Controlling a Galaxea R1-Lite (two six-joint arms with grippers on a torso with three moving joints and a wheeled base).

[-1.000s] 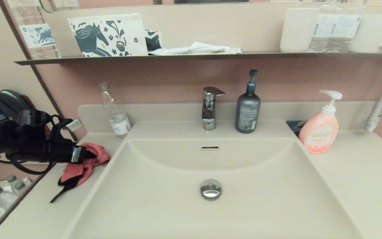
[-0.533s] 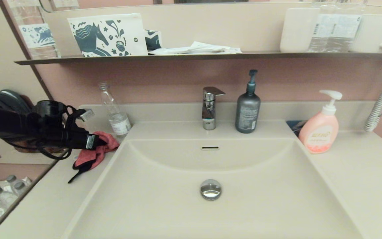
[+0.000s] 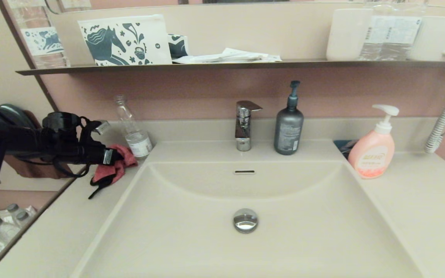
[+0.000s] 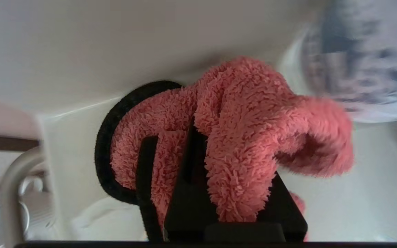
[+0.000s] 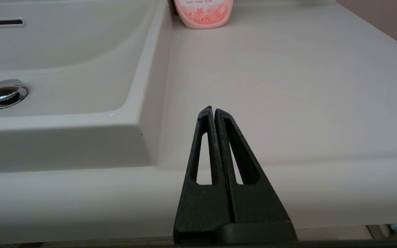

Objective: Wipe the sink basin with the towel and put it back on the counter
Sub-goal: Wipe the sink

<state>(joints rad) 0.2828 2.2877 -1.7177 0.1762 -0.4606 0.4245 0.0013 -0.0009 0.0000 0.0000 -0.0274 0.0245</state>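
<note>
Towel (image 3: 116, 168) held by left gripper (image 3: 117, 156); sink basin (image 3: 191, 227) empty.

A bathroom — beige vanity counter (image 3: 419, 200) with sunken sink basin (image 3: 245, 200), chrome faucet (image 3: 244, 125), grey pump bottle (image 3: 288, 125) and pink soap bottle (image 3: 373, 152) — wall shelf (image 3: 226, 65) above holding cups (image 3: 348, 34), mirror behind.

Towel (image 3: 115, 166) lies on counter (image 3: 60, 231), apparently left of basin (image 3: 245, 247).
</note>
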